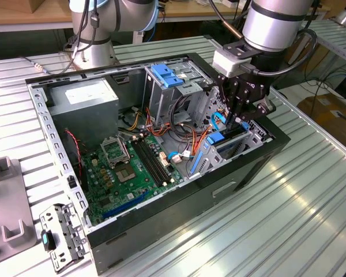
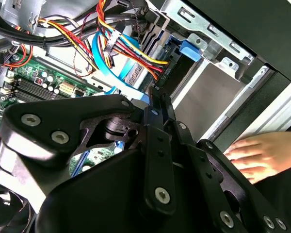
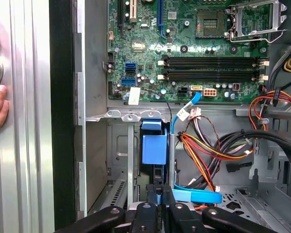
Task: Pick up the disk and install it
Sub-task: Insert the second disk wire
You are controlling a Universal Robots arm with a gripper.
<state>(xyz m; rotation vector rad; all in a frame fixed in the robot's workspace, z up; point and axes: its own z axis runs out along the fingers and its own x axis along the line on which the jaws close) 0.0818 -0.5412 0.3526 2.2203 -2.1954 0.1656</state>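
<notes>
The disk (image 1: 229, 140) stands on edge in the metal bay at the corner of the open computer case (image 1: 161, 213), on the exterior view's right. Its blue carrier frame (image 3: 153, 145) shows in the first wrist view, and a blue tab (image 2: 191, 48) of it in the second wrist view. My gripper (image 1: 240, 122) reaches down from above with its black fingers drawn together on the disk's upper edge. In the first wrist view the gripper (image 3: 159, 193) pinches a thin blue strip. In the second wrist view the gripper (image 2: 157, 99) tapers to a point over the dark slab.
The green motherboard (image 1: 127, 167) lies on the case floor beside bundled coloured cables (image 1: 184, 135). A grey power-supply box (image 1: 83, 107) and a metal cage with a blue handle (image 1: 164, 75) stand at the back. A person's hand (image 2: 254, 155) rests just outside the case wall. A loose bracket (image 1: 60, 236) lies on the table.
</notes>
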